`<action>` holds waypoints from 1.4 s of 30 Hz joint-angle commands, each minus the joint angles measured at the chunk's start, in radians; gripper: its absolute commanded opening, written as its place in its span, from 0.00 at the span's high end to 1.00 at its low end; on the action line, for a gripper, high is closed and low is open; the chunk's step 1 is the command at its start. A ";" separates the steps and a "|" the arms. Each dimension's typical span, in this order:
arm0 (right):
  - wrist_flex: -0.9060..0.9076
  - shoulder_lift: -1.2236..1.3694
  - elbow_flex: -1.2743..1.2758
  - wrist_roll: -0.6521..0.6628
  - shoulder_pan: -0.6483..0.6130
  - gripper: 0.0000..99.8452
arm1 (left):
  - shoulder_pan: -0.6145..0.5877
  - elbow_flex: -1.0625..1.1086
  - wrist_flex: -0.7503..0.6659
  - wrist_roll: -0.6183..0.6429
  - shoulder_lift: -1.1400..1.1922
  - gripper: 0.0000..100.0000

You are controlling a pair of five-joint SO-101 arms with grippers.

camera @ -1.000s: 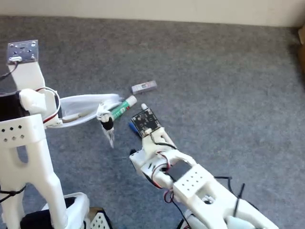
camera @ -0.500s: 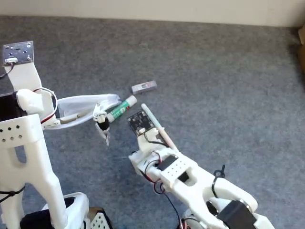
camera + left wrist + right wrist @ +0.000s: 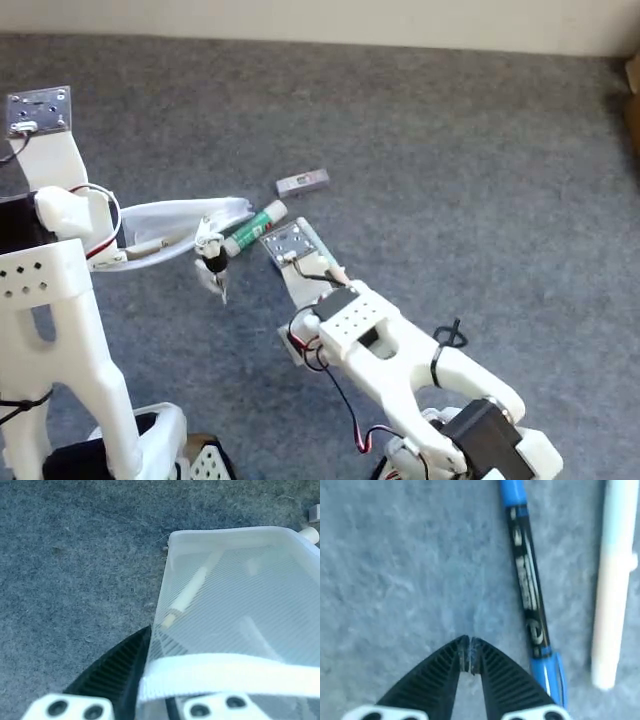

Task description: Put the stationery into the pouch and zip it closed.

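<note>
At the table's (image 3: pixel 480 150) left side, the left jaws are clamped on the white edge band of the mesh pouch (image 3: pixel 235 600). That grip probably steadies the pouch, with its far end turned toward the loose stationery. The right jaws are pressed together with nothing between them, tips low over the grey surface just beside the blue pen (image 3: pixel 527 600). A pale pen (image 3: pixel 615 585) lies a little farther off, roughly parallel to it. With the jaws closed beside the blue pen rather than around it, I judge that a pick has begun but is not yet complete.

From above, a green-and-white stick (image 3: pixel 252 226) lies with one end at the pouch's far corner, and a small grey block (image 3: pixel 302 182) sits apart beyond it. The right arm's wrist hides most of both pens in that view. Through the mesh, the left wrist view reveals a pale pen-like item (image 3: pixel 192 590) already inside the pouch. Whether the right tips touch the table cannot be told.
</note>
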 commanded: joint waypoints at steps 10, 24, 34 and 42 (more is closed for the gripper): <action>0.068 -0.004 -0.219 0.014 0.002 0.83 | -0.016 0.019 0.006 0.008 0.041 0.99; -0.196 0.008 -0.208 0.138 0.007 0.83 | -0.016 0.019 0.006 0.008 0.041 0.99; -0.222 0.249 -0.243 0.161 0.104 0.83 | -0.016 0.021 0.006 0.008 0.041 0.99; -0.229 0.340 -0.271 0.161 0.113 0.86 | -0.016 0.021 0.006 0.008 0.041 0.99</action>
